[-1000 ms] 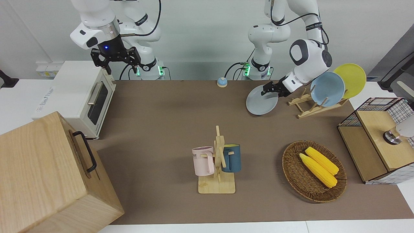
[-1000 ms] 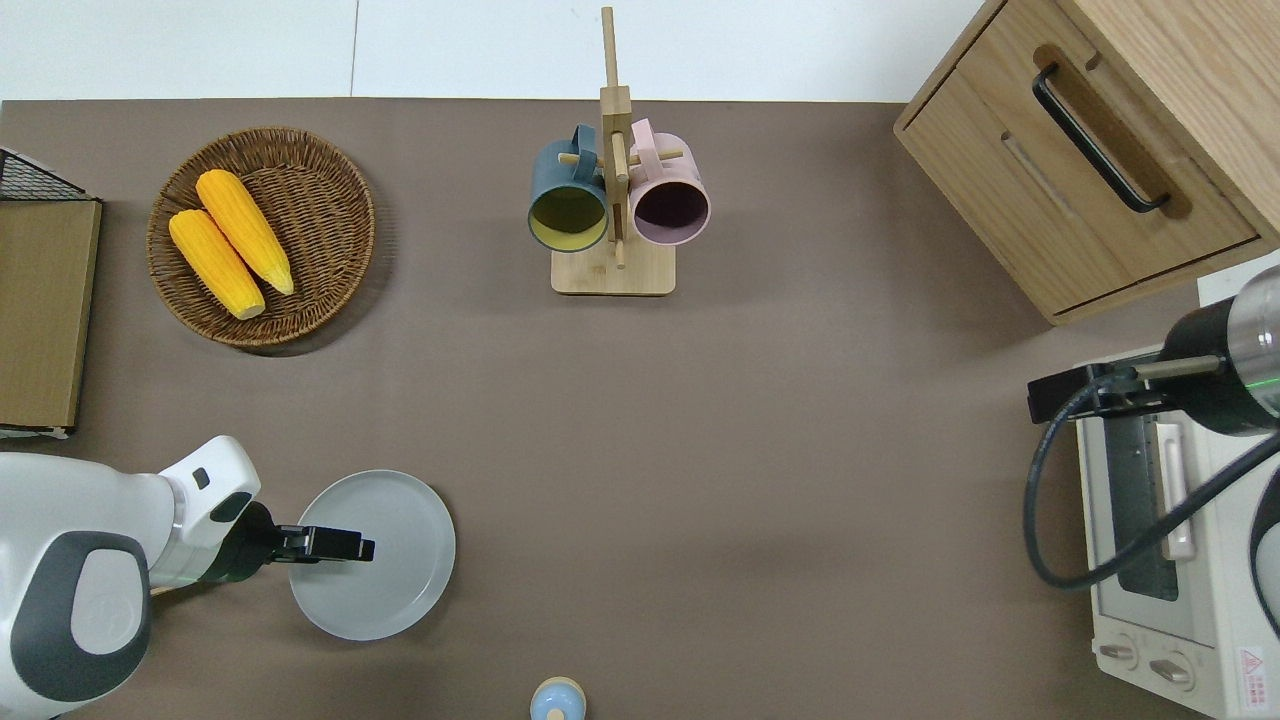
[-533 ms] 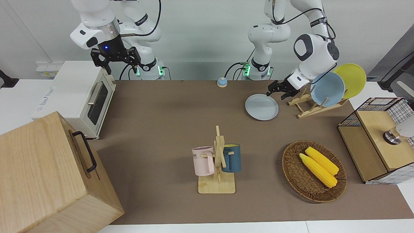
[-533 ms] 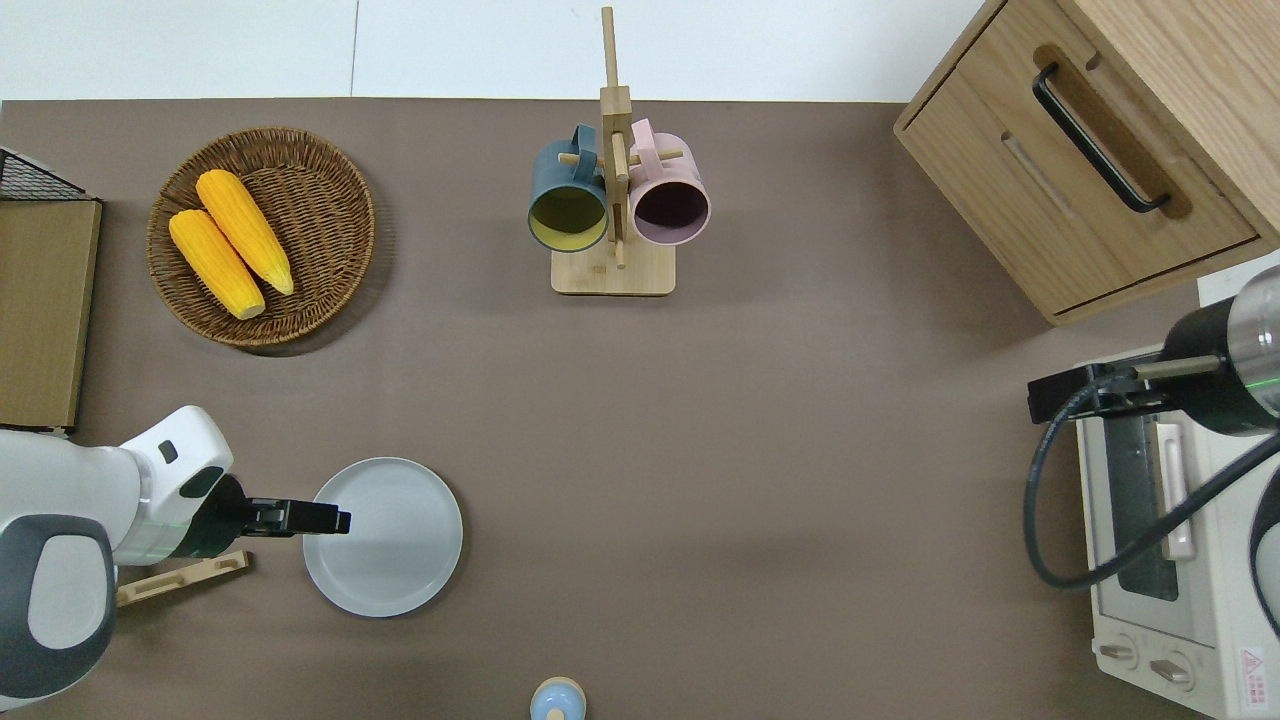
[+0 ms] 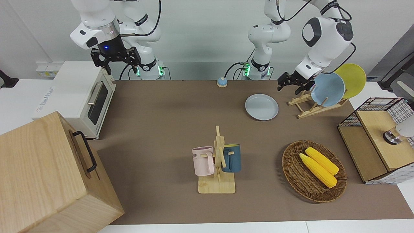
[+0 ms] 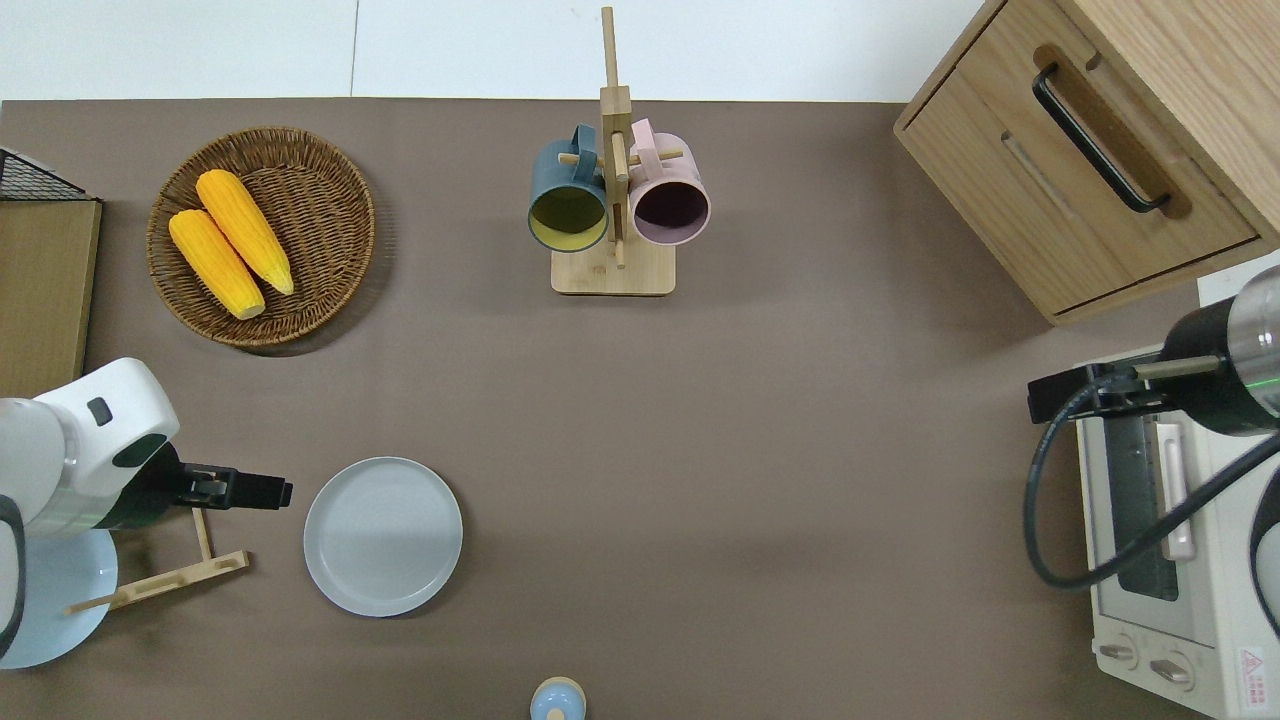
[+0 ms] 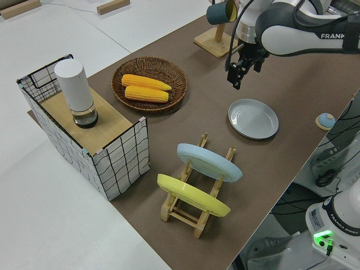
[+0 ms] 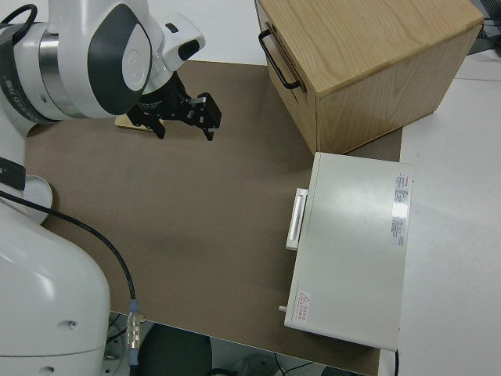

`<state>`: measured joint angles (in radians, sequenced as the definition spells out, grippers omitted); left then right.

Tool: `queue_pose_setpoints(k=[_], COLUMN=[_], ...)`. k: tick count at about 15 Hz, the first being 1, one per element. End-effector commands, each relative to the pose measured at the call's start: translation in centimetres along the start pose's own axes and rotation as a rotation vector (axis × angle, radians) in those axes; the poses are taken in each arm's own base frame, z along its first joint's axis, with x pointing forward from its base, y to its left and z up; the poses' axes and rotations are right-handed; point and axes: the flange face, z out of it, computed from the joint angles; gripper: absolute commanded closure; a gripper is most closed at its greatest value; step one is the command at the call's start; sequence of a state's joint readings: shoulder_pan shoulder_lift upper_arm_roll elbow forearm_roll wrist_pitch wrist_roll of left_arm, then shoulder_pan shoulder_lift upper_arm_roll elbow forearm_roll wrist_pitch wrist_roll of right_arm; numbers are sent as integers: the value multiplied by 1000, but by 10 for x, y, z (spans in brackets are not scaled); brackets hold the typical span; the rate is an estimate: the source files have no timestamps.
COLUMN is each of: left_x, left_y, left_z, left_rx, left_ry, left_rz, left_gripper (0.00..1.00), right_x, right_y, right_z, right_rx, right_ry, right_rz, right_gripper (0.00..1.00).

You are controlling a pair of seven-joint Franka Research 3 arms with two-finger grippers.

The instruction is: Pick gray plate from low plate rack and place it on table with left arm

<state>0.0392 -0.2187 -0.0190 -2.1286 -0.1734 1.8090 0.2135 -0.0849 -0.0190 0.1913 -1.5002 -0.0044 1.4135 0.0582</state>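
The gray plate [image 5: 261, 106] [image 6: 383, 535] [image 7: 253, 118] lies flat on the brown table [image 5: 168, 106], beside the low plate rack [image 5: 310, 108] [image 6: 170, 580] [image 7: 197, 208]. My left gripper [image 5: 288, 84] [image 6: 270, 492] [image 7: 236, 76] hangs open and empty in the air. In the overhead view it is over the near end of the rack, left of the gray plate. A sky-blue plate [image 5: 327, 89] and a yellow plate [image 5: 351, 79] lean in the rack. The right arm is parked, its gripper [image 5: 115, 63] [image 8: 188, 117] open.
A mug stand [image 5: 217, 161] with two mugs stands mid-table. A wicker basket [image 5: 291, 168] holds two corn cobs. A wire crate [image 5: 378, 142], a wooden cabinet [image 5: 48, 174], a toaster oven [image 5: 81, 94] and a small blue bell [image 5: 222, 82] ring the table.
The gray plate went from tilted in the left gripper to flat on the table. The left gripper let it go, rose and drew back toward the rack. The right arm stayed still.
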Motion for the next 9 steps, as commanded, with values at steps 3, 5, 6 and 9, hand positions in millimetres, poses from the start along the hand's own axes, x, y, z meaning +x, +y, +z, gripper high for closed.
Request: queue_pose_setpoints(k=[3,5,6,9], left_x=[8,8,9,8], left_y=[22,24,26,24], left_z=[-55,-68,-77,-83], left_rx=[136,139,150,174], left_ry=[25,29,37,-7], left_rz=[-1,3,10,14], left_gripper=[9,7,7,9], right_x=[-3,-3,-3,-3], right_y=[-1,0,-1,-1], right_z=[-3,-3,-3,-3], right_rx=[6,7,6,6], right_ry=[-6,-6,-6,-6], right_rz=[0,0,-2,-1], right_gripper=[11,11,13,11])
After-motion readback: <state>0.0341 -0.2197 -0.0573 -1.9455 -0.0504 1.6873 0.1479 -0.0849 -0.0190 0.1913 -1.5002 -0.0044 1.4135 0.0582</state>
